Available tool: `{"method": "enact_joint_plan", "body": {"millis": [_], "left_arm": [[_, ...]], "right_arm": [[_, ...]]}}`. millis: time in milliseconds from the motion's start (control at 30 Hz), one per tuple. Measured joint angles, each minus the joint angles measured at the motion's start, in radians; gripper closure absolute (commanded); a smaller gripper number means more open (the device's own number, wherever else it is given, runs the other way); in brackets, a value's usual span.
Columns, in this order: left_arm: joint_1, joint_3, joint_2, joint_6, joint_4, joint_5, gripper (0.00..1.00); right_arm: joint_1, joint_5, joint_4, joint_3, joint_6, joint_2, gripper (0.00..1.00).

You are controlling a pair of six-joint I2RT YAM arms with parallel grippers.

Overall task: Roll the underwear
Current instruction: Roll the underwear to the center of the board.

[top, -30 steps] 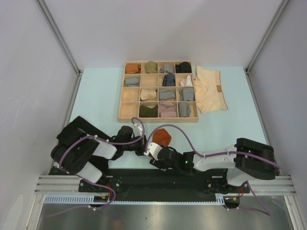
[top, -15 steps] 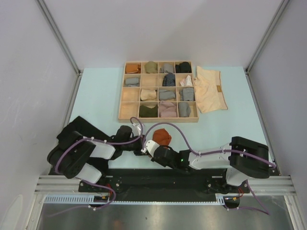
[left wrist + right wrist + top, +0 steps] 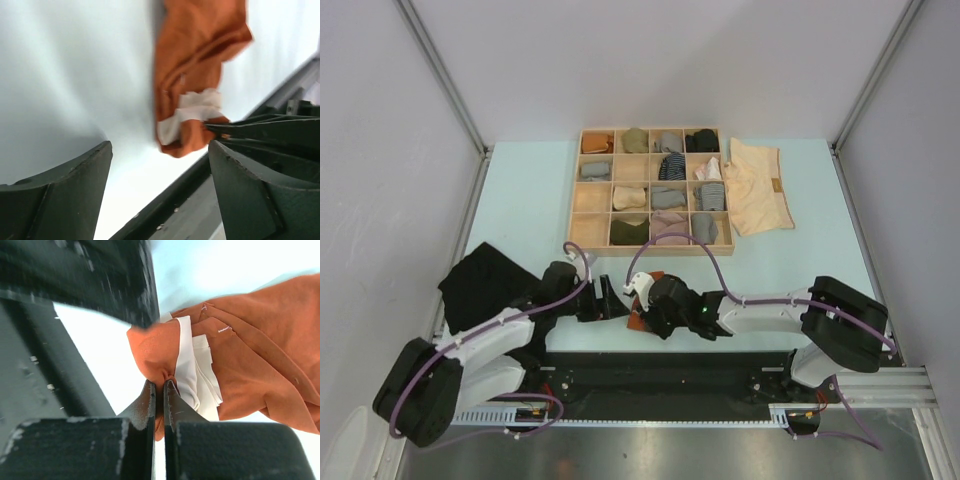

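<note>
Since the earlier top view, the rust-orange garment has stayed in about the same place by the near edge. The left arm has swung lower and stretched along that edge.

Near edge: the right gripper is clenched on a fold of the rust-orange garment beside its white label. The rest of the cloth trails off in loose creases on the table. The left gripper is spread wide and grasps nothing; the pinched corner of the cloth lies beyond its fingertips.

Left of the arms: the black garment lies spread flat and untouched.

Far side: the wooden tray holds small cloth bundles in most of its compartments. The cream garment lies flat against the tray's right side, tan label upward.

Progress, as judged: early. No garment is seen rolled. The orange one is in hand and bunched rather than wound, and the black and cream ones are not yet begun.

Limits of view: from above, the right gripper covers most of the orange cloth, so only a sliver shows. The left wrist view is blurred. Any turns already wound into the cloth may be hidden, and this cannot be settled from these views.
</note>
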Motion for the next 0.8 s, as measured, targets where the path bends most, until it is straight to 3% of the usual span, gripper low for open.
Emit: {"method": "enact_joint_plan", "body": {"millis": [167,333,800], "left_arm": [[0.005,0.0,-0.151,0.033,-0.132,-0.13,0.18],[-0.003,-0.001,-0.235,0.055,-0.145,-0.162,0.2],[-0.208,-0.01,-0.198,0.13,-0.013,-0.216,0.24]], "right_arm": [[-0.065,-0.158,-0.003,-0.001,0.031,-0.002,1.0],[-0.138,-0.294,-0.005,-0.001,0.058,-0.002,1.0],[-0.288,-0.494,-0.019,0.045,0.088,0.074,1.0]]}}
